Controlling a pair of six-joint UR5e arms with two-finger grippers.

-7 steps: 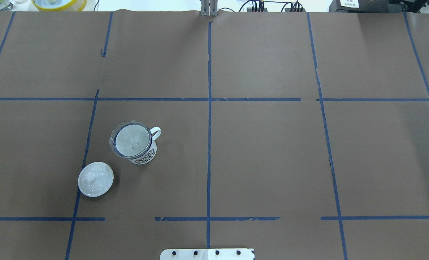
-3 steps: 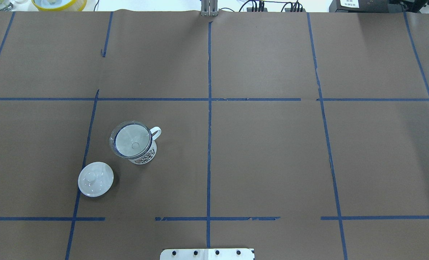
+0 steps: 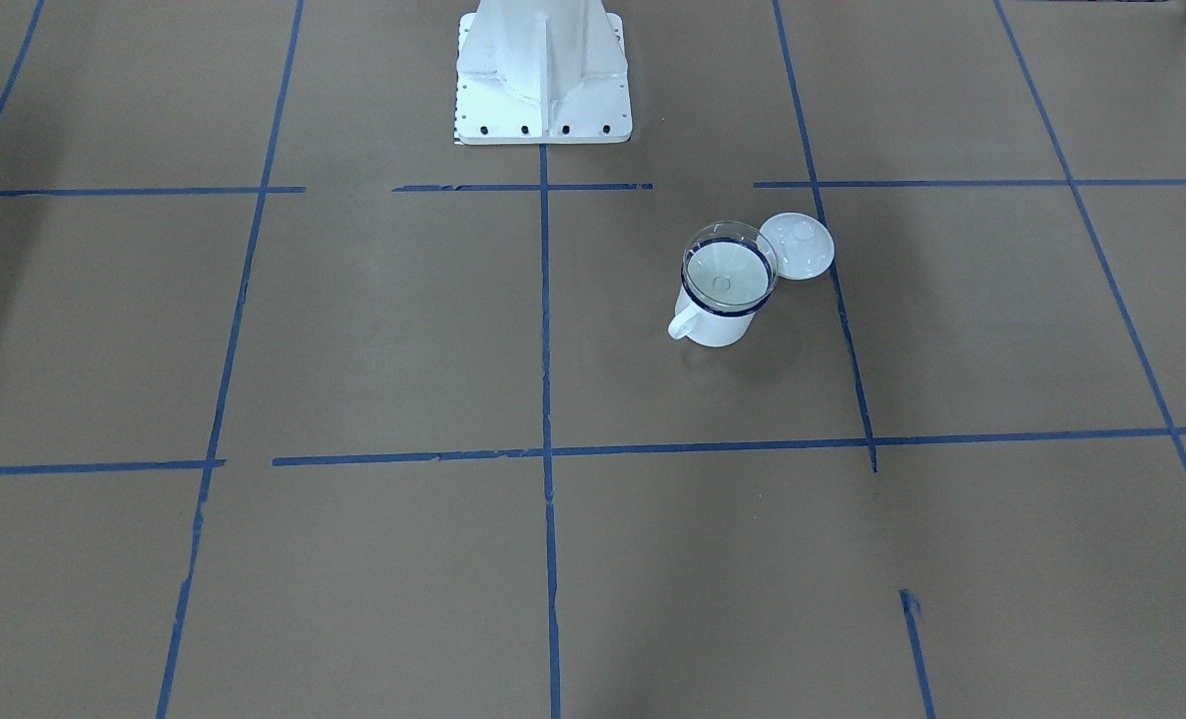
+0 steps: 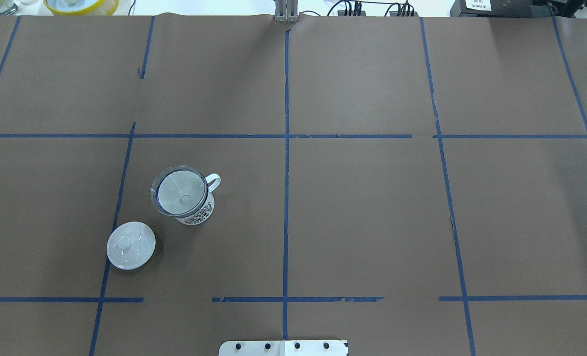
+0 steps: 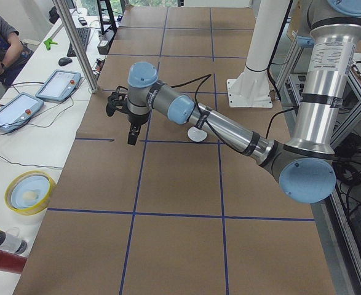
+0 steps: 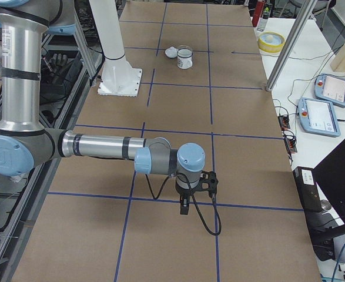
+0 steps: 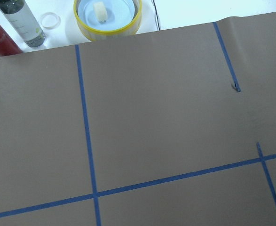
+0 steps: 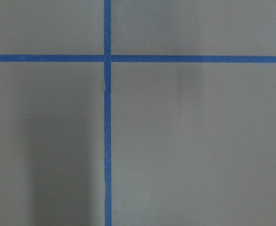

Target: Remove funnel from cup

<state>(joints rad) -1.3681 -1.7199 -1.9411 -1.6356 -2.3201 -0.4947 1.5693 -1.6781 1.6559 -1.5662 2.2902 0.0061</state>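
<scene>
The clear funnel (image 4: 179,192) sits in the white mug with a dark blue rim (image 4: 198,213), left of the table's middle, handle pointing to the far right. Both also show in the front view: funnel (image 3: 725,268), cup (image 3: 715,327). In the right side view the cup (image 6: 184,59) is far off. My left gripper (image 5: 133,139) hangs over the table's far left part, away from the cup; it is open. My right gripper (image 6: 184,210) hangs over the table's right end, far from the cup; it is open.
A white knobbed lid (image 4: 131,245) lies on the brown paper next to the cup, towards the robot. A yellow-rimmed bowl (image 7: 107,14) and bottles (image 7: 20,21) stand beyond the far left edge. The robot's base (image 3: 543,70) stands at the near middle edge.
</scene>
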